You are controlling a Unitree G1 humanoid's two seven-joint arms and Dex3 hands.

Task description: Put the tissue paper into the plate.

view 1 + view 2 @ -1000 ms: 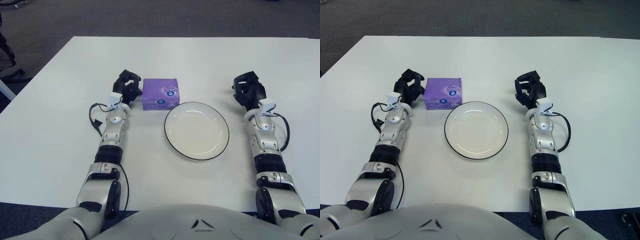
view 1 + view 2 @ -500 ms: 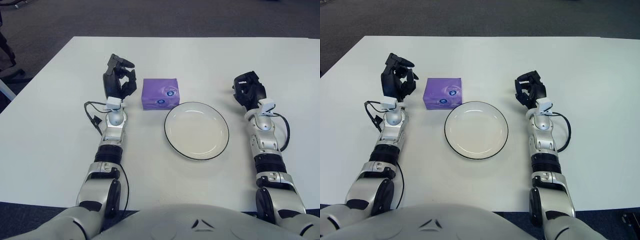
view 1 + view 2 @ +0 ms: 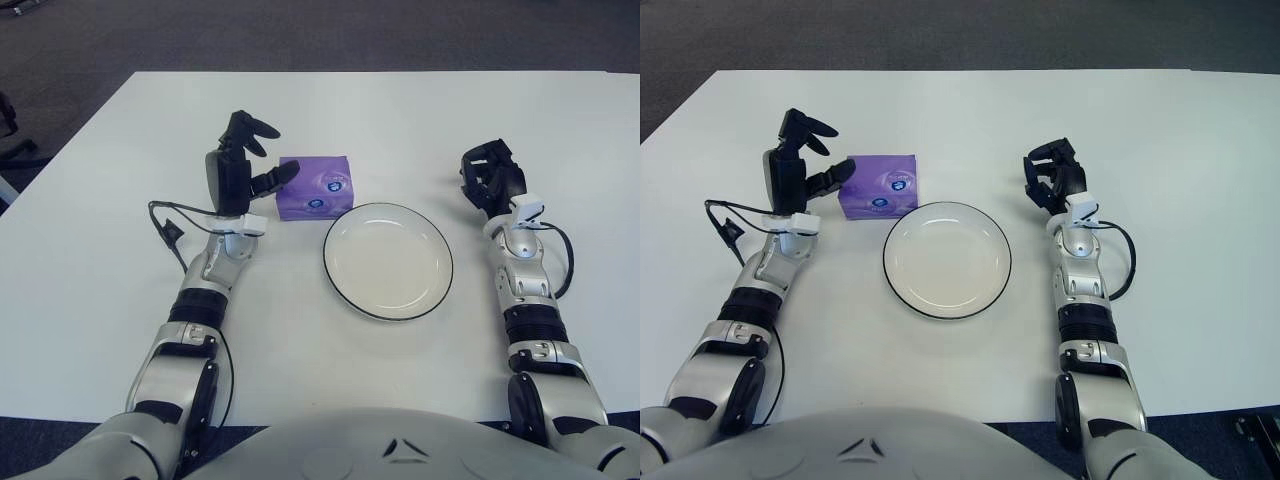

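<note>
Sitting at frame centre, the round white plate with a black rim (image 3: 388, 261) lies bare on the white table (image 3: 90, 250). Just beyond, upper left, rests the purple tissue packet (image 3: 314, 188). Beside it, the left hand (image 3: 240, 171) is raised, fingers spread, grasping nothing; the right hand (image 3: 491, 178), centre right, looks loosely curled.

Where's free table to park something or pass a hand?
Bare table along the far edge, past everything. Free strip between the plate and the right hand. Open stretch left of the left hand. Crowded: the tissue pack sits between the left hand's fingers and the plate's rim.
</note>
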